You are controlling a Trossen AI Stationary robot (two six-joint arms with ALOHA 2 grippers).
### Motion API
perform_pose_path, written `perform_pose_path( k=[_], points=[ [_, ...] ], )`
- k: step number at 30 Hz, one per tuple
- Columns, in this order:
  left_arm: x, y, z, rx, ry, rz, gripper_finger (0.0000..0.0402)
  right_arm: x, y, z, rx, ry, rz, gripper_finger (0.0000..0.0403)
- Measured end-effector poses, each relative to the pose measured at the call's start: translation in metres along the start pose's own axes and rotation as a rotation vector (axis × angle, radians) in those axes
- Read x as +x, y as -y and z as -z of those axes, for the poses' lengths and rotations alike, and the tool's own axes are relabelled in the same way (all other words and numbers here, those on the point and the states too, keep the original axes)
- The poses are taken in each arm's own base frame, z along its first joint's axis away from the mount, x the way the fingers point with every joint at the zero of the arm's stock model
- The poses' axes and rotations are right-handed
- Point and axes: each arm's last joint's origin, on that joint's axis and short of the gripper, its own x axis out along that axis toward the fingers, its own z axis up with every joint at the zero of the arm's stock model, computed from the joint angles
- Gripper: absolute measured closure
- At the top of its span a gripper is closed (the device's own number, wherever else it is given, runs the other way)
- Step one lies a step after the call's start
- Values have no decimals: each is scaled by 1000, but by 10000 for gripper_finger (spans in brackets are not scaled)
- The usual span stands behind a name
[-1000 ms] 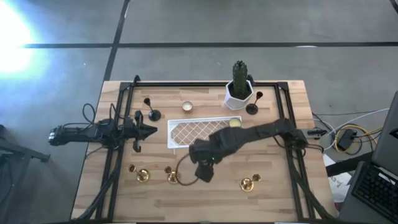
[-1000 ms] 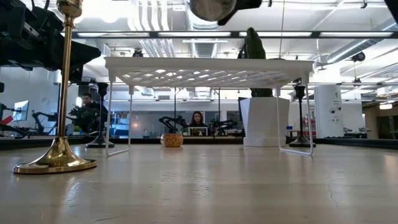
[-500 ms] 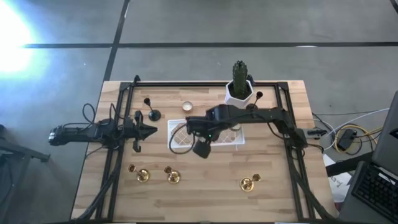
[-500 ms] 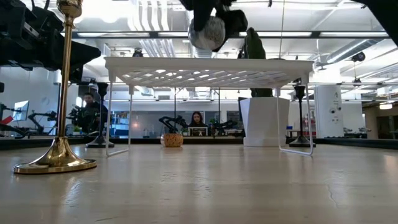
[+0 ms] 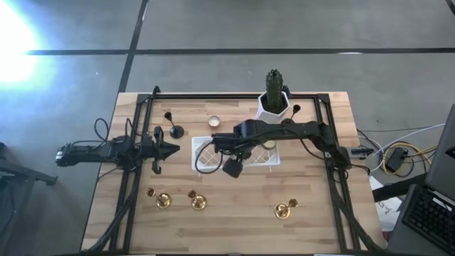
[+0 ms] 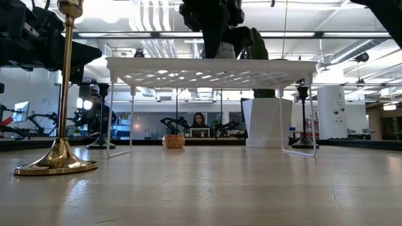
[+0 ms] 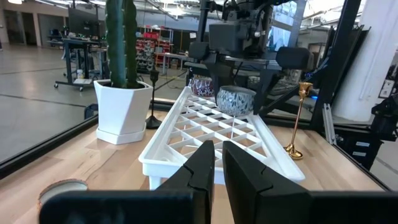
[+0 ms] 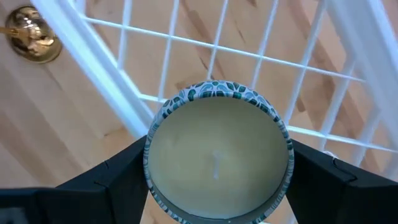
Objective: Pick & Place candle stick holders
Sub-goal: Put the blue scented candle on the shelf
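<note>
My right gripper [image 5: 231, 167] is over the near edge of the white wire rack [image 5: 206, 153], shut on a round candle in a green-patterned tin [image 8: 217, 158], not on a candle stick holder. The tin also shows in the left wrist view [image 7: 236, 99], at the rack's top. Three gold holders [image 5: 162, 200] [image 5: 197, 203] [image 5: 284, 209] stand on their bases near the table's near edge. Two black holders [image 5: 174, 129] [image 5: 289, 121] stand at the far side. My left gripper [image 5: 167, 149] is shut and empty at the table's left. My right gripper pinches the tin by its round side wall [image 8: 151, 144], one finger [image 8: 118, 180] on each opposite side. The fingers come from above, pointing down. The tin is upright, wax face up, at the rack's top; whether it rests there I cannot tell.
A white pot with a green cactus [image 5: 274, 103] stands at the far right of the rack. A pale tealight [image 5: 213, 121] lies at the far side, left of the pot. Black frame rails [image 5: 135, 178] run along the table's left and right sides.
My right gripper has carried the candle tin from near the middle gold holder toward the table's far edge, to over the rack's near edge. It has then come down to the rack's top. The holders have stayed where they were.
</note>
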Motion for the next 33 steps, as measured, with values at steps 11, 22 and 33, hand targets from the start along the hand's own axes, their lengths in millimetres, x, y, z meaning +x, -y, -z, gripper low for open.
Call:
perform_pose_path(
  k=[11, 22, 33],
  points=[
    [0, 0, 0, 0, 0, 0, 365, 4, 0, 0, 7, -12, -7, 113],
    [0, 0, 0, 0, 0, 0, 365, 4, -1, -4, 13, 10, -62, 74],
    [0, 0, 0, 0, 0, 0, 365, 4, -1, -4, 22, 7, -58, 34]
  ],
)
